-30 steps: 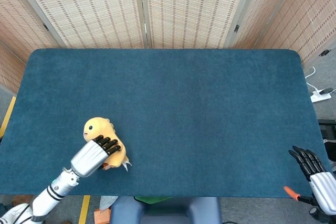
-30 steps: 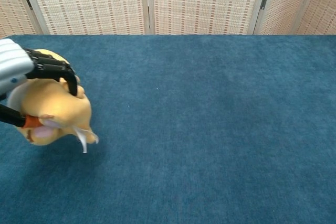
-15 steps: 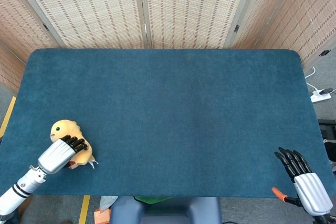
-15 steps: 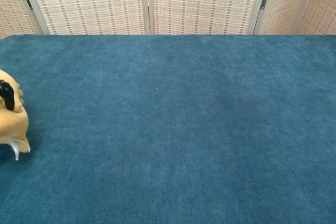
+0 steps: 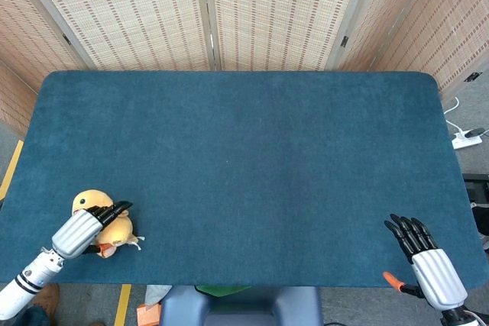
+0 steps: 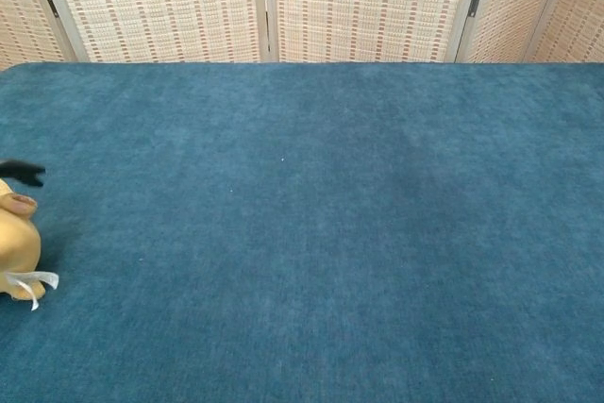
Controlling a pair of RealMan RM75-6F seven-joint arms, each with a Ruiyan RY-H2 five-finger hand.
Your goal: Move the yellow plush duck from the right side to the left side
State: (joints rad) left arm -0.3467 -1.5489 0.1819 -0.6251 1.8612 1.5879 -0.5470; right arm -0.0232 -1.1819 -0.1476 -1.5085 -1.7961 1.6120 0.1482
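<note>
The table [image 5: 252, 158] wears a napped blue cloth, backed by woven screens [image 5: 130, 13]. The duck [image 5: 107, 223], soft, rounded yellow plush with a small white tag, lies at the near left corner. The left hand [image 5: 84, 228] lies over it, black fingers loosened and lifting apart. The right hand [image 5: 420, 253] hovers at the near right, fingers straight and slightly spread, holding nothing.

Yellow duck [image 5: 107, 227] (white tag), blue table [image 5: 252, 158].

The left hand [image 5: 79, 232] lies over the duck [image 5: 114, 228] near the table's [image 5: 244, 150] front left corner, hiding its middle; the chest view's left edge cuts off both duck and fingers [image 6: 24, 174]; whether they grip is unclear.
</note>
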